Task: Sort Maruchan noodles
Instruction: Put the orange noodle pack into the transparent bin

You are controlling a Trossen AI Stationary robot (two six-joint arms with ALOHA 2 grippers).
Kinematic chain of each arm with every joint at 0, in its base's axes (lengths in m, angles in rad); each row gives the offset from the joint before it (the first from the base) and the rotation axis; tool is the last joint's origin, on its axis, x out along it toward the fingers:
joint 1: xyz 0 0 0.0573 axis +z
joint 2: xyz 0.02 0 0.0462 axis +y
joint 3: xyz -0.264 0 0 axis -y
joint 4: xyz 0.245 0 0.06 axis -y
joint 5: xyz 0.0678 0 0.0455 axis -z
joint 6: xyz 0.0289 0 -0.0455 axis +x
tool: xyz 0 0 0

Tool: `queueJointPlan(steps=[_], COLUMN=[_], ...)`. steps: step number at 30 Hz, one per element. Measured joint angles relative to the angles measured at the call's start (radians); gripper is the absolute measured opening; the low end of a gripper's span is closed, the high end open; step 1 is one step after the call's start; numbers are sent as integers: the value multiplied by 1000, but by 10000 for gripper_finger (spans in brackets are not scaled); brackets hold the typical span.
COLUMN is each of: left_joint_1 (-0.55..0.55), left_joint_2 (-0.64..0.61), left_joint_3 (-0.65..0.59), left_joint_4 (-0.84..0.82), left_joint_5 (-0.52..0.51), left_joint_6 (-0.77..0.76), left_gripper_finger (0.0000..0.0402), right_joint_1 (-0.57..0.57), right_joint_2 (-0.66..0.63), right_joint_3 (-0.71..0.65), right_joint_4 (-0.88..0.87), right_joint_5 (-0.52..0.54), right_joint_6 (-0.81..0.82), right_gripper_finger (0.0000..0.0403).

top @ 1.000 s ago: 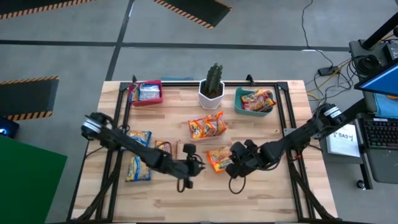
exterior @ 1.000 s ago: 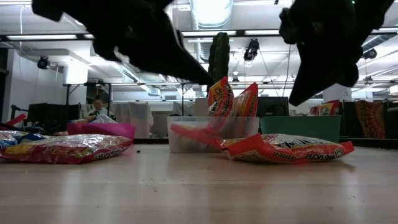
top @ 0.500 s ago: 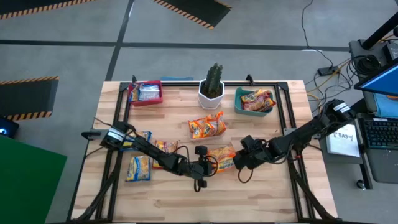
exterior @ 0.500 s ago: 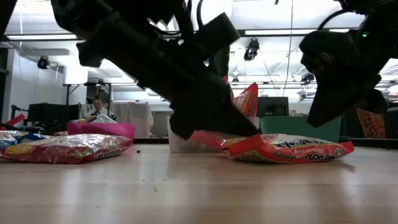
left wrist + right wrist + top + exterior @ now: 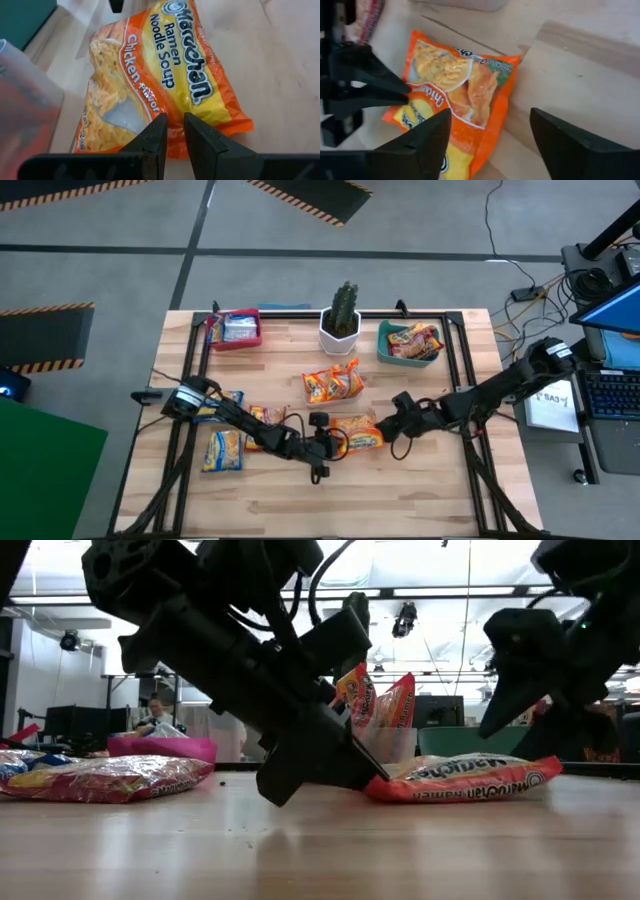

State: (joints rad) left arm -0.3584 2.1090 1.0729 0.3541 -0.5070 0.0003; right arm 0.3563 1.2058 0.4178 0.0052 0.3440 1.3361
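The wooden table [image 5: 400, 490] has both dark arms reaching into its middle. At the back sit a red bin [image 5: 236, 329] with packets in it, a white pot with a cactus [image 5: 341, 323], and a teal bin [image 5: 407, 343] holding more noodles.

The orange Maruchan chicken ramen packet [image 5: 357, 433] lies flat on the wood between the two grippers, just in front of a little pile of orange packets [image 5: 333, 383]. A few yellow-and-blue packets [image 5: 223, 448] lie over on the left side.

The left gripper [image 5: 172, 131] is down at the packet's edge, fingers nearly together with only a thin gap, pressing down on the wrapper's rim. The right gripper [image 5: 490, 137] hovers just beside the packet's other end, fingers spread wide, holding nothing.
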Motion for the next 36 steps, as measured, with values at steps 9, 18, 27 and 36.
queueJointPlan(steps=[9, 18, 27, 36], left_joint_1=[2, 5, 6, 6], left_joint_2=[0, 0, 0, 0], left_joint_3=[-7, -8, -9, -9], left_joint_4=[-7, -3, -2, -1], left_joint_5=[-4, -4, -3, -3], left_joint_6=[-18, -18, -18, -18], left_gripper_finger=[52, 52, 52, 52], right_joint_1=[-38, -38, -39, -39], right_joint_2=[76, 228, 324, 381], right_joint_3=[-144, -110, 12, 61], right_joint_4=[344, 466, 474, 477], right_joint_5=[-10, -11, -28, -27], right_joint_6=[6, -24, -98, -120], right_gripper_finger=[288, 282, 280, 277])
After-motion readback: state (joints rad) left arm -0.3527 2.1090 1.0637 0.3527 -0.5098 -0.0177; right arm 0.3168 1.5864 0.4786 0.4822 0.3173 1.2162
